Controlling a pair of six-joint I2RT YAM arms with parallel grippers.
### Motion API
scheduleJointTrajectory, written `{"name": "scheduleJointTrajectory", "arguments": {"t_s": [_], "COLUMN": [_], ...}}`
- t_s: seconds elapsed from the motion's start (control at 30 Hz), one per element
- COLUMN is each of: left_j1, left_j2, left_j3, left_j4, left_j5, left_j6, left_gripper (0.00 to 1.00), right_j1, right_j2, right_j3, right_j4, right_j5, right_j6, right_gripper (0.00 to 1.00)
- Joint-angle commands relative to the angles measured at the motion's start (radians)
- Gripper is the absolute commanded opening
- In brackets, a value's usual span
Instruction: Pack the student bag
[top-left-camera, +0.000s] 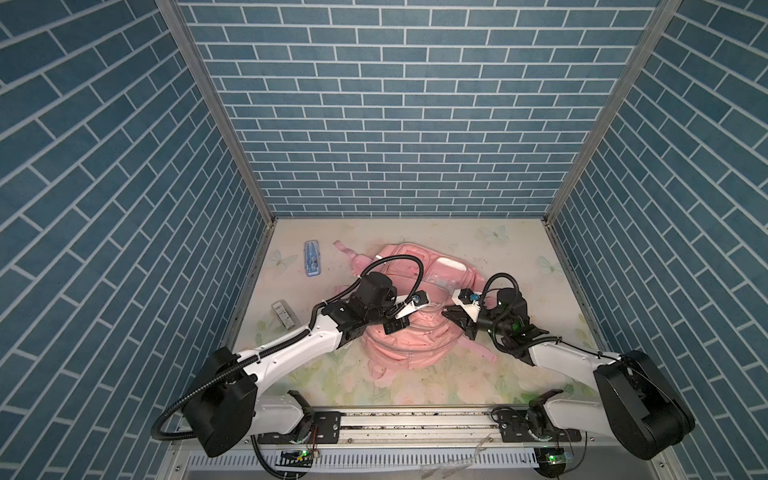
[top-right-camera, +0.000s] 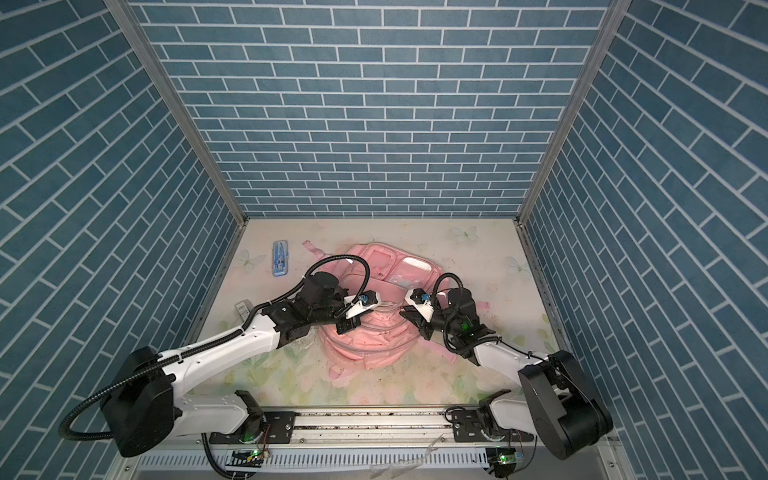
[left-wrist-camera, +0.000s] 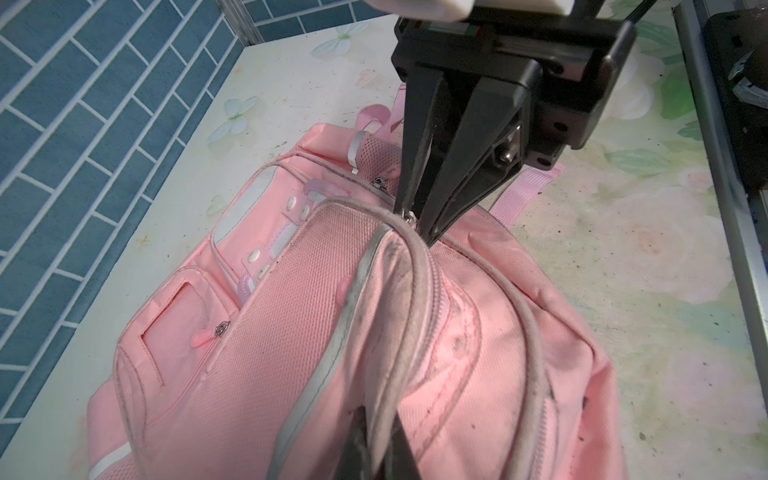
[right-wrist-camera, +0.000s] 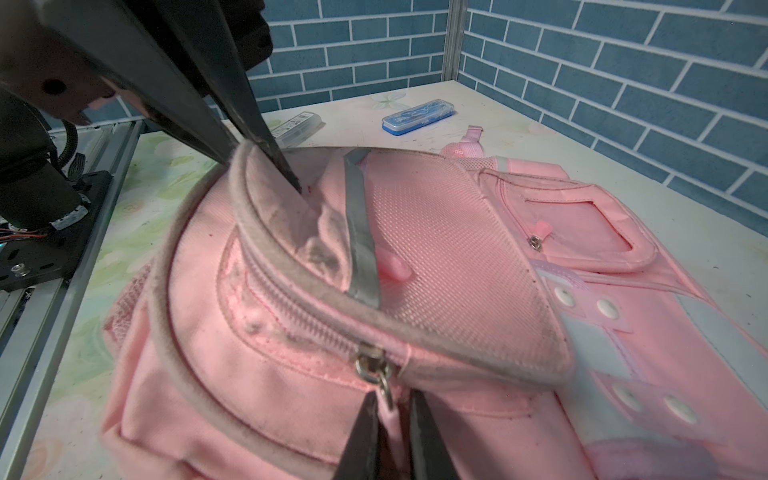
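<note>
On the surface, left claw clamps the flap of the bag; right claw straddles the zip pull, grip unclear. Probably unzipping: next needs a firm pinch, then pulling along the zip.

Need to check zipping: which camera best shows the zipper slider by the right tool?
Right wrist: that zipper slider on the student bag looms large. Left wrist shows it small beside the right tool. Both top views: indiscernible.

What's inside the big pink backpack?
Its inside is hidden by fabric. The soft pink fabric backpack shows only its outside: a closed zipper line and a clear window pocket.
</note>
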Motion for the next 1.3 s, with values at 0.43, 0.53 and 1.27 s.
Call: {"name": "scheduleJointTrajectory", "arguments": {"t_s": [0.43,0.53,1.27], "left_j1": [-0.196,-0.233,-0.220], "left_j2": [0.059,0.120,0.236], "left_j3": [0.107,0.167,0.275], "left_j4": [0.175,0.168,0.093], "left_j5": [-0.280,-0.360,-0.278], "left_j6": [-0.422,-0.515,-0.532], "left_gripper": [0.00,0.00,0.00], "right_j1": [-0.006,-0.020,0.059], "right_j2": [-0.138,-0.146,-0.294], "right_j3": [0.104,0.154,0.051], "right_j4": [-0.300,-0.398,-0.338], "right_j5": [0.319,0.327,0.227], "right_j6": [0.120,0.126,0.195], "right_gripper": [0.00,0.00,0.00]}}
